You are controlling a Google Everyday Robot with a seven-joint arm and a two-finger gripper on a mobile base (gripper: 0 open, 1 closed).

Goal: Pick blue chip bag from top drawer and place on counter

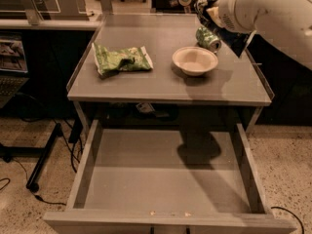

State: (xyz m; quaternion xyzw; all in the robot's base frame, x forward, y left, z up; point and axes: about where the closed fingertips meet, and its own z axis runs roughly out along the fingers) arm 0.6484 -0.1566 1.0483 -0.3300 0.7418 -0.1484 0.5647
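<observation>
The blue chip bag (206, 0), dark navy with white lettering, hangs in the air above the back right of the counter (161, 84). Its lower corner shows under the arm, right of the bowl. My gripper (213, 12) is at the top right, mostly hidden by the white arm, and is shut on the bag. The top drawer (165, 179) is pulled wide open below the counter and its grey bottom holds nothing.
A green snack bag (121, 59) lies on the counter's left part. A cream bowl (194, 60) sits right of centre. A green can (208, 38) lies behind the bowl, just under the held bag. Cables and a stand foot lie on the floor at left.
</observation>
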